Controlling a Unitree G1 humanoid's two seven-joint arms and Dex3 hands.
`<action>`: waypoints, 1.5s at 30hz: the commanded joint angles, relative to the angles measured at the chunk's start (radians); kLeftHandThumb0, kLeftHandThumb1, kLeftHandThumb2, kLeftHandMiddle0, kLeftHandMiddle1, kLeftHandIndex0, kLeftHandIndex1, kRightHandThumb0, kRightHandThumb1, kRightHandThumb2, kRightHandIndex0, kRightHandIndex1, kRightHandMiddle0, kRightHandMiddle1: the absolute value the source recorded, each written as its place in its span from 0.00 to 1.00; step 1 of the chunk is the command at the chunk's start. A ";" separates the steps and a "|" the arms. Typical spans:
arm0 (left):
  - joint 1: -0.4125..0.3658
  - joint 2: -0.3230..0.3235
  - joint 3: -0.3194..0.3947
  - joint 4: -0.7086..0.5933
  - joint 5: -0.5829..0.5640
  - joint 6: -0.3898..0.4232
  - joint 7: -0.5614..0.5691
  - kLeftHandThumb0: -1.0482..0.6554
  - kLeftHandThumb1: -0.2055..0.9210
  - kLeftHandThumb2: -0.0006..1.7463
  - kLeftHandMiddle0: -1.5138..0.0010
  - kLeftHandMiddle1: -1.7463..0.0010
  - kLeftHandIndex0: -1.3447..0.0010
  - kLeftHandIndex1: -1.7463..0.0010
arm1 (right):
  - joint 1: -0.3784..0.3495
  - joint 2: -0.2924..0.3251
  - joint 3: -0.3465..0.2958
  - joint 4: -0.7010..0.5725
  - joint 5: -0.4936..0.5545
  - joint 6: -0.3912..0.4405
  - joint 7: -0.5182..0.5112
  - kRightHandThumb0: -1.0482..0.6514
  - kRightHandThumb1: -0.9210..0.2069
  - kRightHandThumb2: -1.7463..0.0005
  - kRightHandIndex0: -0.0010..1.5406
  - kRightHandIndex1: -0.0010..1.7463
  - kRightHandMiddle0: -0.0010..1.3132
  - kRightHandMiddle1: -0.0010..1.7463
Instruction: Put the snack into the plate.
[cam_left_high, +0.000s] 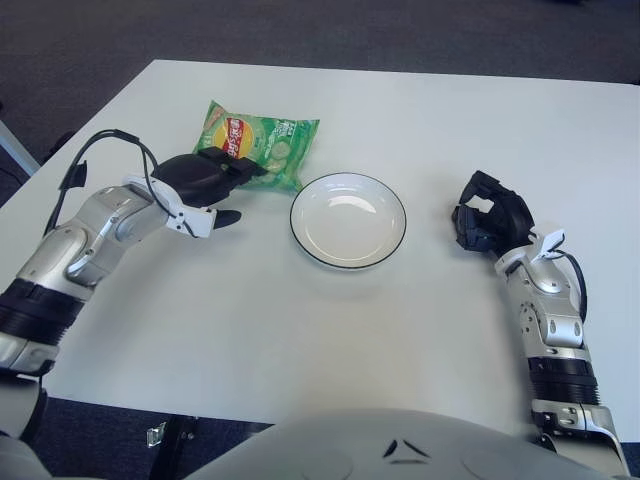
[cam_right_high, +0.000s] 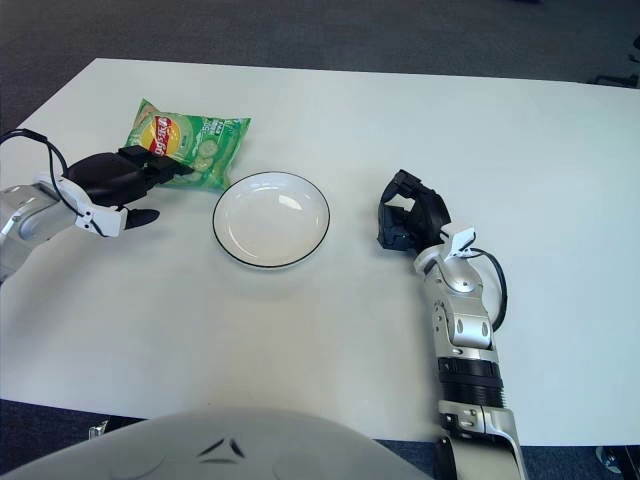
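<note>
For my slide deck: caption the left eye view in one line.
Left hand open at the green snack bag beside the empty white plate; right hand idle to the plate's right.

Snack (cam_left_high: 262, 146) just left-behind plate (cam_left_high: 348, 220)

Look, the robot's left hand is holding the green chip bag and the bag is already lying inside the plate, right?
Not quite. The left hand is at the green chip bag but doesn't hold it, and the bag is not inside the plate. It sits beside the plate, off its left rim toward the far side, and the plate holds nothing. The left eye view shows this. The right hand shows to the plate's right.
</note>
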 joint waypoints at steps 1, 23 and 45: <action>0.081 0.069 0.076 -0.281 0.051 0.112 -0.186 0.11 1.00 0.60 0.89 0.82 1.00 0.70 | 0.097 0.060 0.019 0.071 0.015 0.051 0.004 0.32 0.57 0.22 0.84 1.00 0.49 1.00; 0.076 -0.052 0.123 -0.322 0.294 0.097 -0.083 0.21 1.00 0.44 0.87 0.79 1.00 0.60 | 0.092 0.061 0.017 0.080 0.011 0.047 0.007 0.32 0.57 0.22 0.84 1.00 0.49 1.00; -0.072 -0.381 0.037 0.193 0.484 0.203 0.576 0.15 0.86 0.29 1.00 0.94 1.00 0.77 | 0.079 0.066 0.014 0.114 0.012 0.021 0.012 0.32 0.57 0.22 0.84 1.00 0.50 1.00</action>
